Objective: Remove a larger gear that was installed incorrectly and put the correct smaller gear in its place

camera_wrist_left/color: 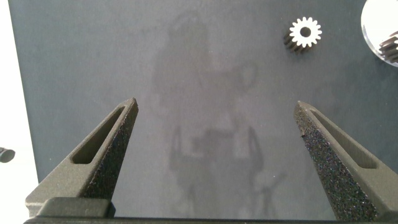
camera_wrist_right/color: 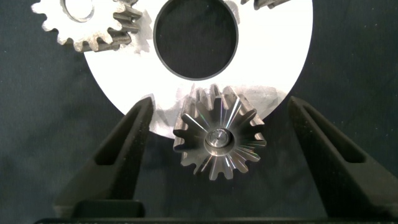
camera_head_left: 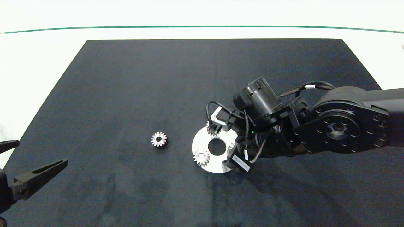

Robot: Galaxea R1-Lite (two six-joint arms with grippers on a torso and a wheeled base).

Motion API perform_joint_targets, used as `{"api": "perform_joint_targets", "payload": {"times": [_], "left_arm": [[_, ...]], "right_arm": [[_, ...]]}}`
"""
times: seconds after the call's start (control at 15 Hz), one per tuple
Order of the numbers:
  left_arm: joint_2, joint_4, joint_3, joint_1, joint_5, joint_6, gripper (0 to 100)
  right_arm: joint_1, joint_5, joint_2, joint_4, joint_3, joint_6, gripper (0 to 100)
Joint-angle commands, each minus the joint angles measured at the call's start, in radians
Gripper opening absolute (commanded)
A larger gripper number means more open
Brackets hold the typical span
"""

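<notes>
Three gears sit on a round silver plate (camera_head_left: 217, 162) with a large centre hole, lying on the black mat (camera_head_left: 126, 94) near the middle of the table. One small gear (camera_head_left: 201, 157) rests at the plate's near-left rim, a second small gear (camera_head_left: 212, 129) at its far rim, partly under the right arm's cables. The third, the larger gear (camera_wrist_right/color: 219, 140), stands at the plate's right edge; the head view mostly hides it beneath the right arm's wrist, and only the right wrist view shows it whole, with long flaring teeth overhanging the rim and a round hub at its centre. In that same view the right gripper (camera_wrist_right/color: 219, 163) has its two fingers spread wide on either side of the larger gear, not touching it and holding nothing.

Off the plate, the smaller gear (camera_head_left: 158, 139) lies alone on the mat to the left, well apart from the plate. The left wrist view shows it too (camera_wrist_left/color: 304, 34), beyond the fingers, with a sliver of the plate beside it. The left gripper (camera_wrist_left/color: 217, 143) hovers over the mat's near-left corner, fingers wide apart and empty.
</notes>
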Motion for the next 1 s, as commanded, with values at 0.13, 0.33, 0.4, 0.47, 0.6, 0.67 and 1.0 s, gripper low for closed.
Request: {"api": "perform_joint_targets", "payload": {"times": [0.13, 0.33, 0.4, 0.47, 0.6, 0.67, 1.0], "left_arm": [[-0.004, 0.001, 0.001, 0.000, 0.001, 0.000, 100], [-0.004, 0.001, 0.002, 0.000, 0.001, 0.000, 100], [-0.004, 0.001, 0.002, 0.000, 0.001, 0.000, 100], [-0.004, 0.001, 0.002, 0.000, 0.001, 0.000, 100], [-0.004, 0.001, 0.002, 0.000, 0.001, 0.000, 100], [-0.004, 0.001, 0.002, 0.000, 0.001, 0.000, 100], [-0.002, 0.001, 0.007, 0.000, 0.001, 0.000, 100]], "right_arm": [[0.000, -0.001, 0.001, 0.002, -0.002, 0.017, 78], [0.000, -0.001, 0.007, 0.002, 0.000, 0.028, 72], [0.000, -0.001, 0.007, 0.002, -0.002, 0.028, 70], [0.002, -0.001, 0.009, 0.002, -0.002, 0.028, 69], [0.002, 0.002, 0.014, 0.002, 0.000, 0.031, 64], [0.002, 0.002, 0.015, 0.002, 0.000, 0.032, 62], [0.002, 0.002, 0.014, 0.002, 0.000, 0.057, 52]]}}
